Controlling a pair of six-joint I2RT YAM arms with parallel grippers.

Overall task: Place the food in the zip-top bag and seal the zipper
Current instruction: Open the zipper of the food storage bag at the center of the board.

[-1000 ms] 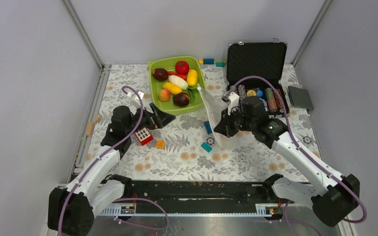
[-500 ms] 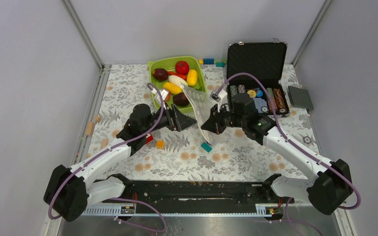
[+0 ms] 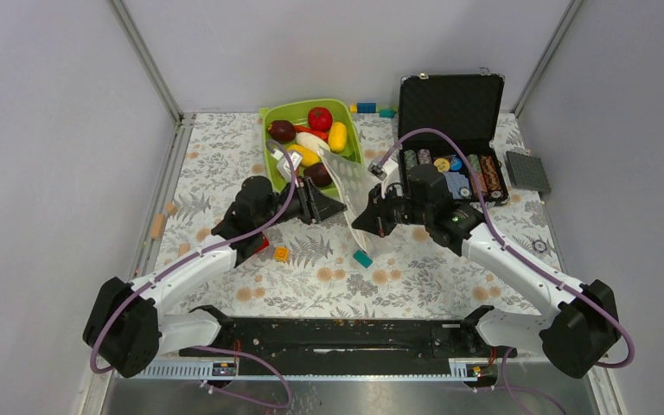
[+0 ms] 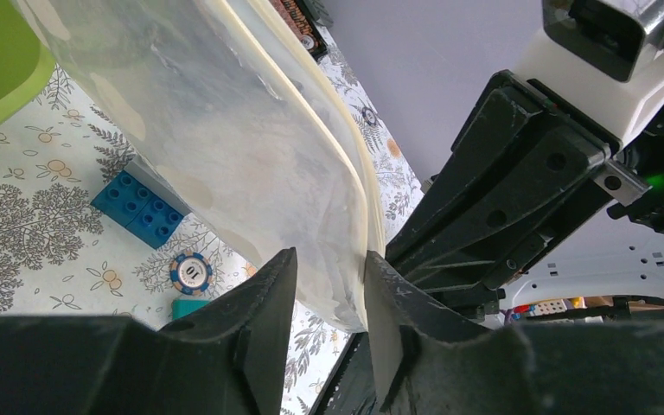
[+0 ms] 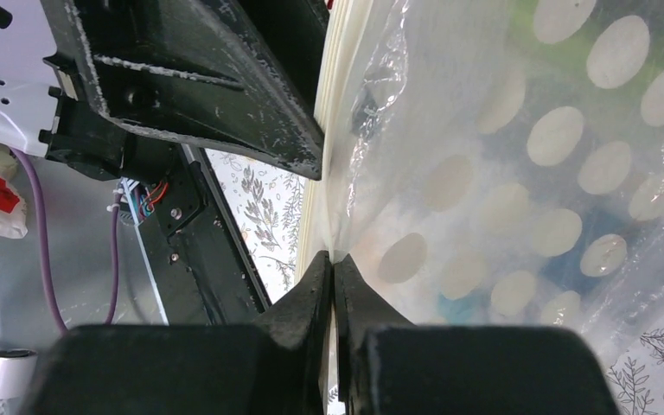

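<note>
The food (image 3: 311,143), several toy fruits and vegetables, lies in the lime-green tray (image 3: 270,117) at the back. The clear zip-top bag (image 3: 346,177) hangs upright just right of the tray. My right gripper (image 3: 366,221) is shut on its lower edge; in the right wrist view the right gripper (image 5: 333,259) pinches the film. My left gripper (image 3: 337,207) reaches in from the left. In the left wrist view the left gripper (image 4: 330,277) is open, its jaws apart around the bag's corner. The right fingertip (image 4: 385,285) touches the cream zipper (image 4: 346,164).
An open black case (image 3: 450,108) with poker chips (image 3: 454,169) stands at the back right, a grey baseplate (image 3: 527,171) beside it. Under the bag lie a blue brick (image 4: 138,207), a chip (image 4: 192,274) and a teal block (image 3: 362,258). A red-and-white block (image 3: 259,245) and an orange brick (image 3: 281,253) sit under the left arm.
My left arm has swung right to the bag and its jaws have narrowed around the bag's edge. The right gripper carried the bag slightly left, then held still.
</note>
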